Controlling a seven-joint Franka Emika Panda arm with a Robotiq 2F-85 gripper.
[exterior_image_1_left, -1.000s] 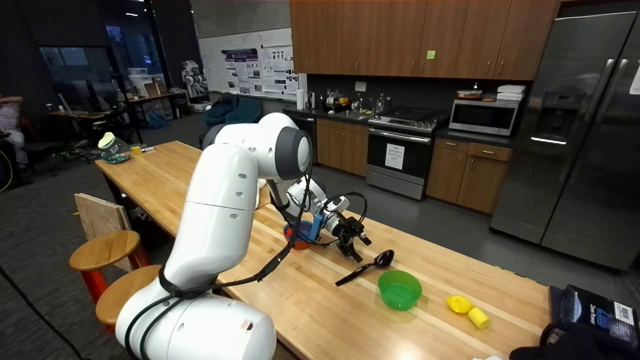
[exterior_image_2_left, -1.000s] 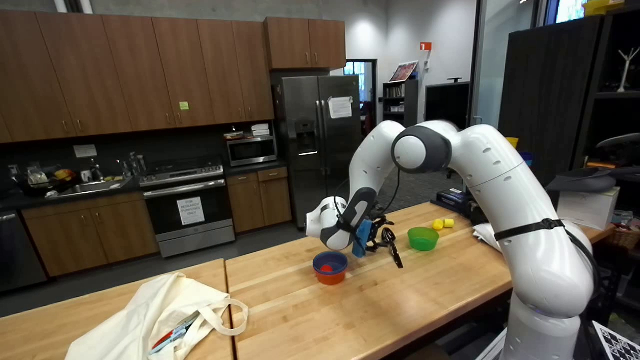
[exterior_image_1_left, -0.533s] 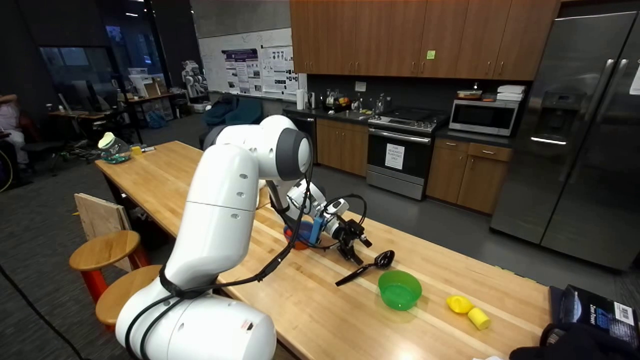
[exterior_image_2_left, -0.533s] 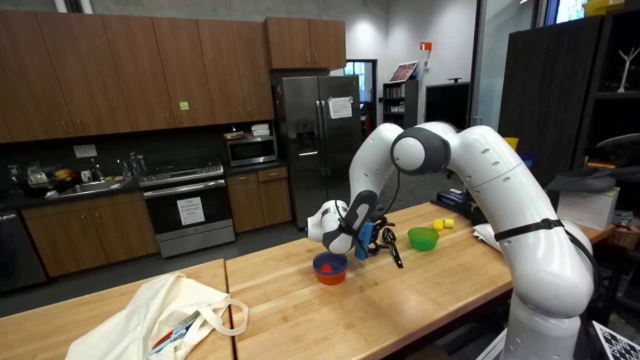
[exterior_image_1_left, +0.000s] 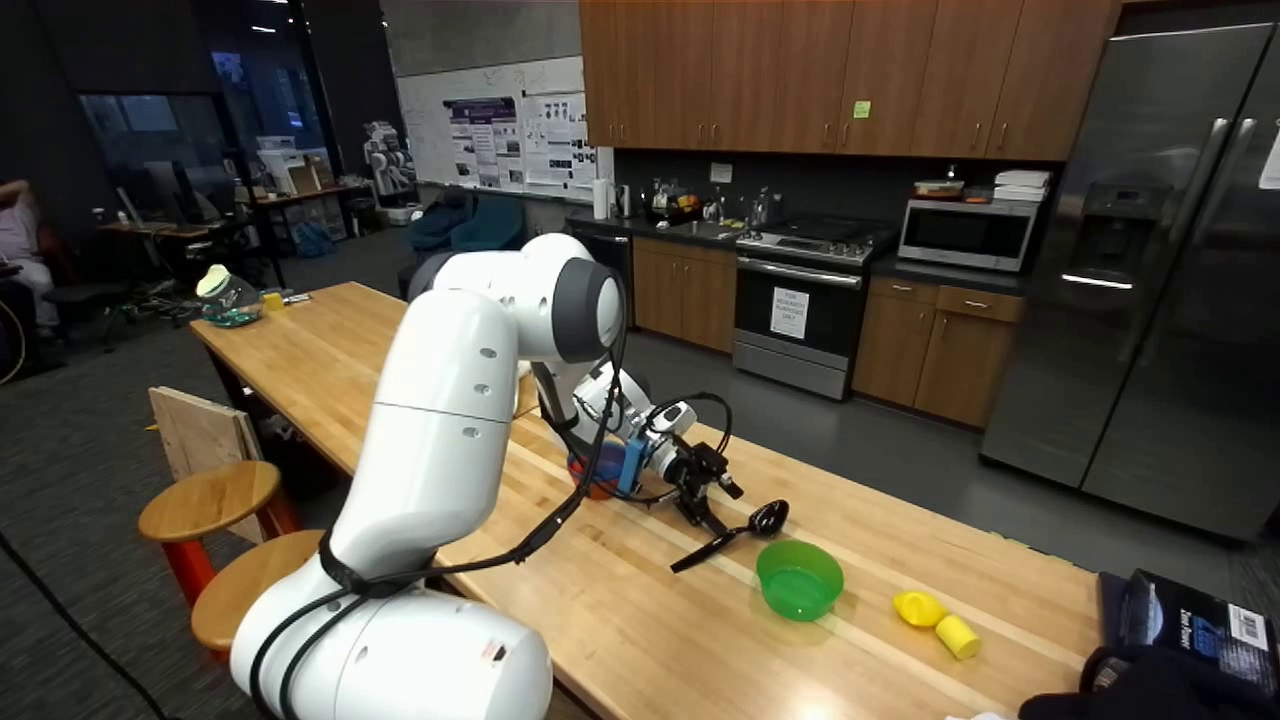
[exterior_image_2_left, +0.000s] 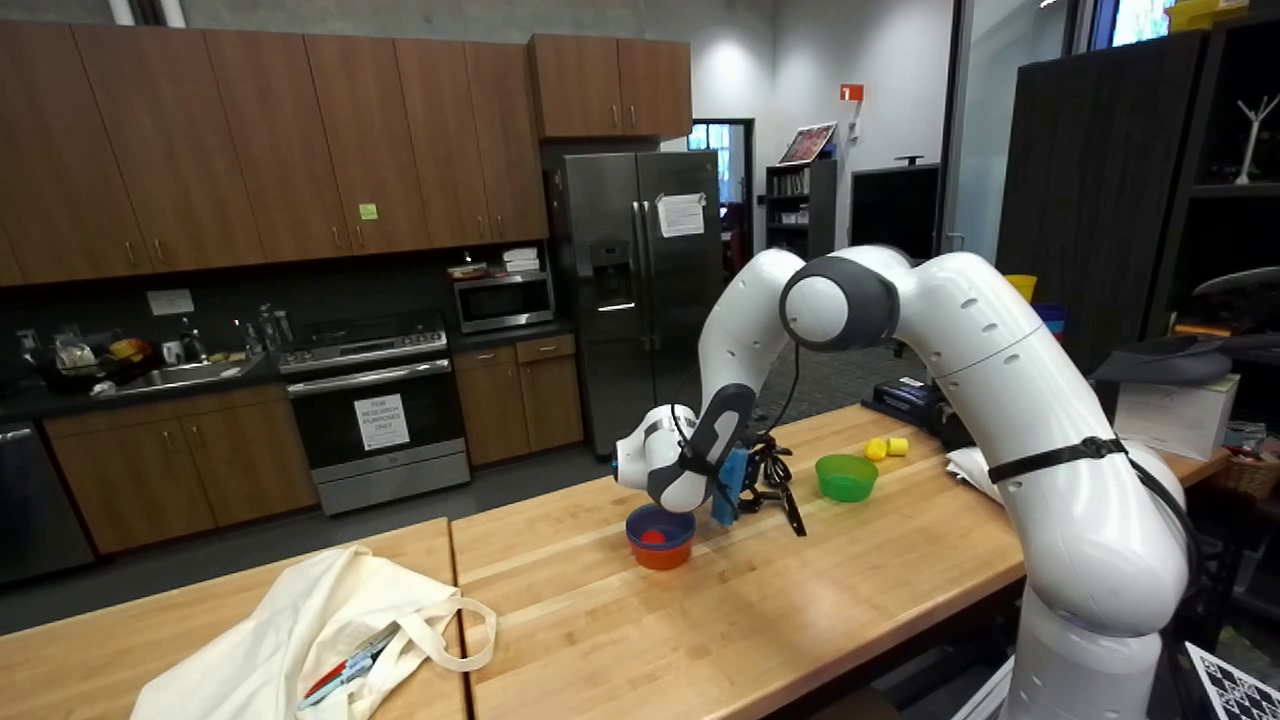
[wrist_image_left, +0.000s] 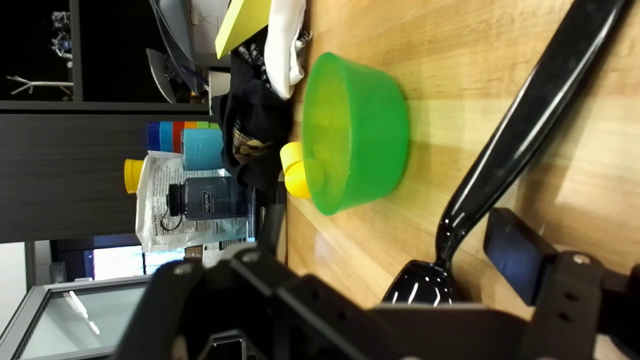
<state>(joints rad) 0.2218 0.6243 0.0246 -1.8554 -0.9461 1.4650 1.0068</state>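
Black spoon (wrist_image_left: 517, 135) on a table (wrist_image_left: 450, 125), its neck just beside one fingertip (wrist_image_left: 517, 252) of the gripper (exterior_image_1_left: 728, 509), whose fingers stand wide apart; contact is unclear.

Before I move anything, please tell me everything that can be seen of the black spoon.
The black spoon is glossy and looks like plastic, with a long handle, a narrow, bent neck and a rounded head, partly hidden in the wrist view. It lies on the wooden table, beside the green bowl but apart from it. The open gripper is close to it, not holding it; whether a finger touches it, I cannot tell.
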